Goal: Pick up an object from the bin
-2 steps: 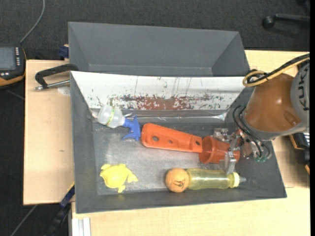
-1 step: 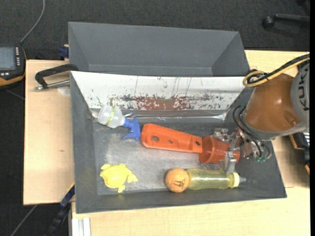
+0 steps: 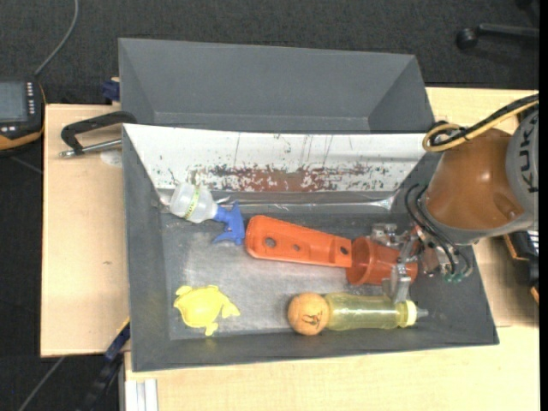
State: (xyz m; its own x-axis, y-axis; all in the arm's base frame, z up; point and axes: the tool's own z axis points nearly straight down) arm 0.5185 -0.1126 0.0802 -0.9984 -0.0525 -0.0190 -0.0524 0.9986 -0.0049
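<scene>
- The claw (image 3: 394, 259) sits low inside the grey bin (image 3: 144, 264), at the middle right of the frame. It is right against the wide, cup-like end of a long orange plastic tool (image 3: 295, 245).
- Whether the claw is spread, pressed together or pinching that orange end cannot be told, because the wrist and its cables cover the spot.
- The orange tool lies across the middle of the bin floor. Its long axis runs from upper left to lower right at a slight tilt, so almost all of its length lies left of the claw.
- Its narrower end, with holes in it, is just beside a small blue piece (image 3: 229, 223).
- Just below the claw, a yellowish clear bottle with an orange ball head (image 3: 355, 313) lies level along the bin's lower wall. Its cap end points right, close under the claw.
- A small clear bottle (image 3: 193, 202) at the upper left and a yellow toy (image 3: 205, 308) at the lower left lie well apart from the claw.
- Judgement: the orange tool is the likely pick. Gripped at its very end, the long handle would probably droop leftward on lifting.
</scene>
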